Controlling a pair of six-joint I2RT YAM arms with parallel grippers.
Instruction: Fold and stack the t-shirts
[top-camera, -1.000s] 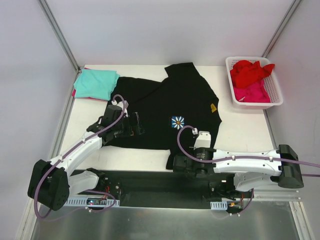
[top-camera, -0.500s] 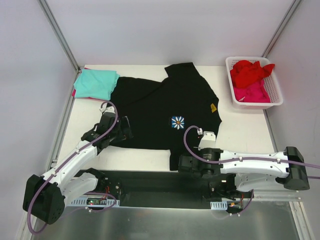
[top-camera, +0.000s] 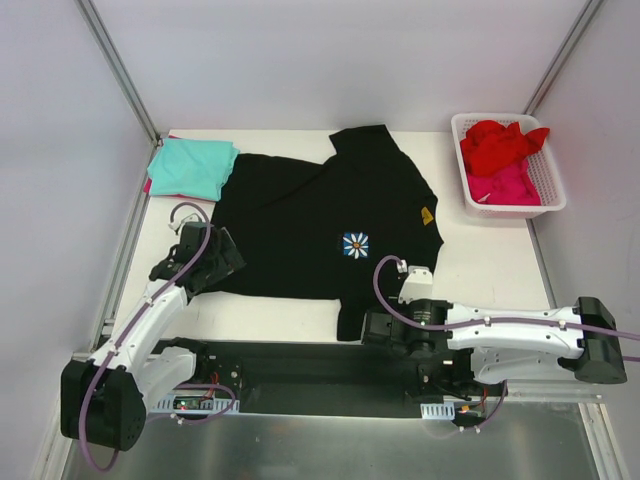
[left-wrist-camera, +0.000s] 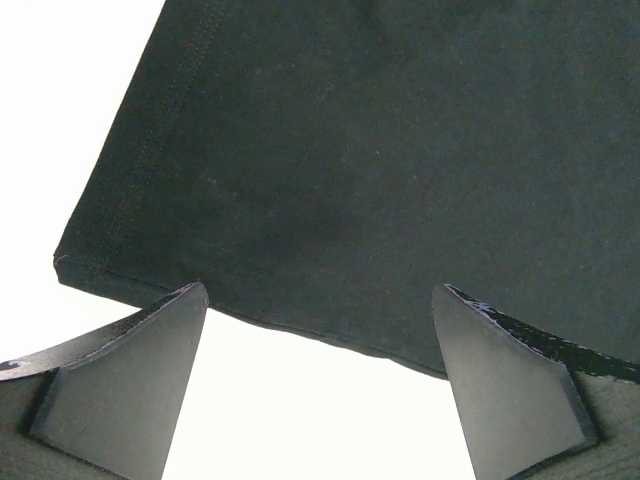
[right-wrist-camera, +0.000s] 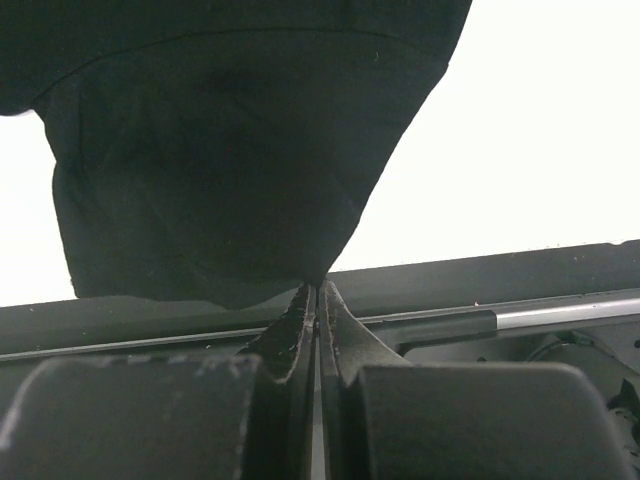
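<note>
Two hands sit low over a white counter (top-camera: 485, 262) boxed in by pale walls (top-camera: 330, 60) and metal posts (top-camera: 118, 68). The black t-shirt (top-camera: 300, 215) lies spread across the middle. It has a flower print (top-camera: 355, 245) and, to the right, a yellow badge (top-camera: 427, 214) too small to read. The left hand (left-wrist-camera: 320, 292) gapes wide at its near-left hem, while the right hand (right-wrist-camera: 316, 290) is pinched tight on its near edge. A teal t-shirt (top-camera: 190, 165) lies folded far left, and a red t-shirt (top-camera: 500, 142) and a pink t-shirt (top-camera: 505, 185) fill the basket (top-camera: 460, 122) far right.

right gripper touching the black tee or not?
Touching. Right wrist view: the right gripper is shut on the black t-shirt, whose edge runs straight into the closed fingertips with no gap.
</note>
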